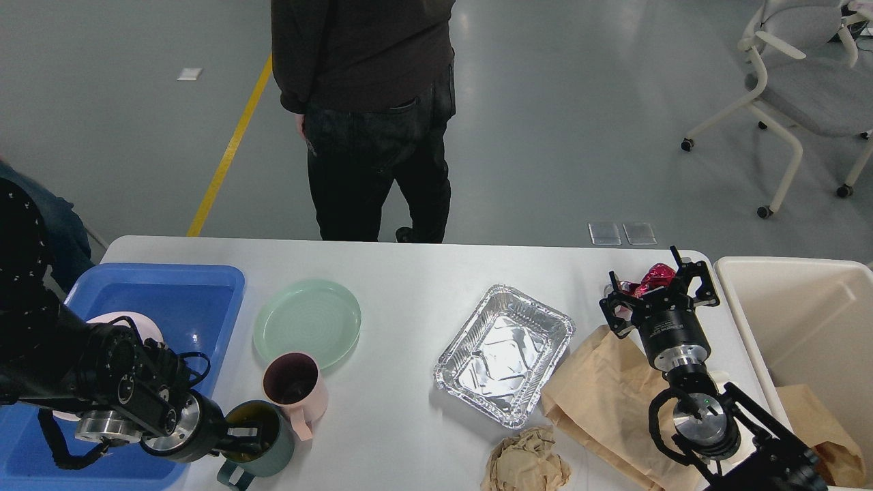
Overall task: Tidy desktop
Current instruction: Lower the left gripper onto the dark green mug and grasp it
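The desk (409, 266) fills the lower frame, white, matte, round-cornered; on it I count one mint plate (307, 322), two mugs, one foil tray (503, 353), one brown paper bag (600, 395) and one crumpled paper ball (526, 464); the pink mug (294, 386) stands just beside the green mug (262, 440); a blue tray (170, 300) sits at the left, a cream bin (805, 320) at the right; my left fingers (240, 440) grip the green mug's rim; my right fingers (660, 286) are open above the desk, holding nothing.
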You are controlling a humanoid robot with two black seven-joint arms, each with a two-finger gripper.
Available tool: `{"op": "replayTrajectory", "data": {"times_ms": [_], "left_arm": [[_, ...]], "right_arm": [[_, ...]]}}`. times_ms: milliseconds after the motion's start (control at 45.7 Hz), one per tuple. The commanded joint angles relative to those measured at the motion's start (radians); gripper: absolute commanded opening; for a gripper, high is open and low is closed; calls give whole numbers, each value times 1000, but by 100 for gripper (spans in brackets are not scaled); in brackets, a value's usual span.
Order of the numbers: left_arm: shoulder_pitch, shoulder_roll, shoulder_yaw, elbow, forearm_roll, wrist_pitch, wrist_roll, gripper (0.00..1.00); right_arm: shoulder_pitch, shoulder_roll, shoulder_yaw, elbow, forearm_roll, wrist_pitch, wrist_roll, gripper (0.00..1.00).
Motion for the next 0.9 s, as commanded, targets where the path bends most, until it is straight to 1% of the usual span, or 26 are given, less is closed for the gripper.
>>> {"op": "replayTrajectory", "data": {"times_ms": [0, 44, 88, 241, 306, 438, 591, 657, 788, 875], "left_arm": [[-1, 5, 1, 10, -2, 0, 0, 35], [-1, 6, 1, 12, -4, -2, 0, 28], [-1, 8, 1, 15, -4, -5, 0, 24], [2, 6, 1, 21, -4, -2, 0, 16], [6, 5, 1, 25, -4, 0, 0, 10], [9, 5, 1, 39, -4, -8, 0, 1], [6, 8, 5, 36, -2, -14, -4, 0], [5, 9, 8, 35, -1, -29, -9, 0], [-21, 21, 17, 18, 4, -103, -14, 0], [-98, 37, 38, -14, 12, -177, -15, 0]], "right_arm": [[-1, 0, 0, 0, 0, 0, 0, 100], [-1, 1, 0, 0, 0, 0, 0, 100], [-1, 0, 0, 0, 0, 0, 0, 100], [1, 0, 0, 0, 0, 0, 0, 100], [-1, 0, 0, 0, 0, 0, -1, 100], [-1, 0, 0, 0, 0, 0, 0, 100], [-1, 0, 0, 0, 0, 0, 0, 100], [-1, 1, 0, 0, 0, 0, 0, 100], [-1, 0, 0, 0, 0, 0, 0, 100], [1, 1, 0, -1, 0, 0, 0, 100]]}}
